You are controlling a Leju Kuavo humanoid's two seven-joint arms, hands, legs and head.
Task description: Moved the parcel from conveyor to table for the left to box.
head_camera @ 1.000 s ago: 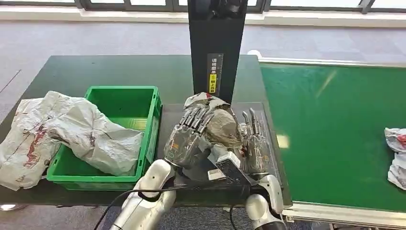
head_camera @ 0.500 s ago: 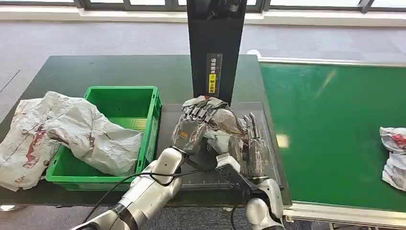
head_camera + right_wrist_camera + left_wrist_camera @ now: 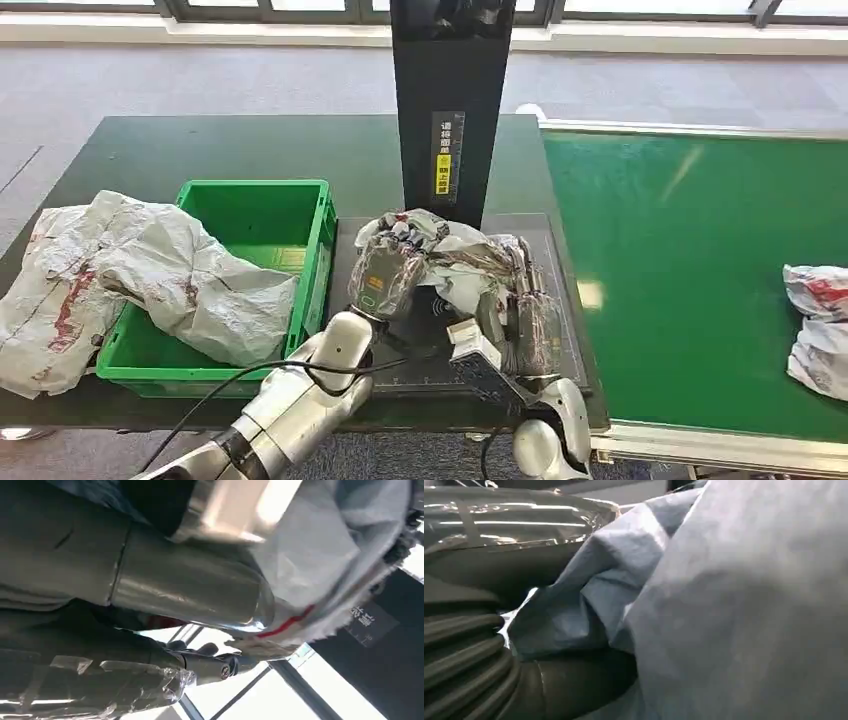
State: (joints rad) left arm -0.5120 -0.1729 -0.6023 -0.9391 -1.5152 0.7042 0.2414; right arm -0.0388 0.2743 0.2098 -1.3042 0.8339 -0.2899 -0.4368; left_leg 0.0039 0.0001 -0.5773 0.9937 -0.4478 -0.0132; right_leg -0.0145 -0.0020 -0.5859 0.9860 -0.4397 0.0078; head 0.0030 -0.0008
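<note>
Head view, far left: a crumpled grey bag [image 3: 120,280] with red marks lies on the dark table [image 3: 150,155], draped over the left rim of the green box [image 3: 262,215] and partly inside it.
Left hand: the left hand [image 3: 385,275], wrapped in clear film, is just right of the box, on the black mat [image 3: 345,270]; its fingers curl over the left end of the parcel [image 3: 455,255] and grip it. In the left wrist view grey plastic [image 3: 734,605] presses right against the hand [image 3: 479,645].
Parcel: a crumpled grey bag with a little red print, on the mat in front of the black post [image 3: 452,100], between the two hands. Its long side runs left to right across the table; which end is the front I cannot tell.
Right hand: the right hand [image 3: 530,315] stands at the right end of the parcel, fingers fairly straight and pointing away from the robot, touching the plastic. In the right wrist view the thumb [image 3: 190,595] lies against the bag [image 3: 325,545]; whether the hand truly grips it I cannot tell.
Far right: another crumpled bag [image 3: 818,325] lies on the green conveyor [image 3: 690,260], well apart from the parcel.
</note>
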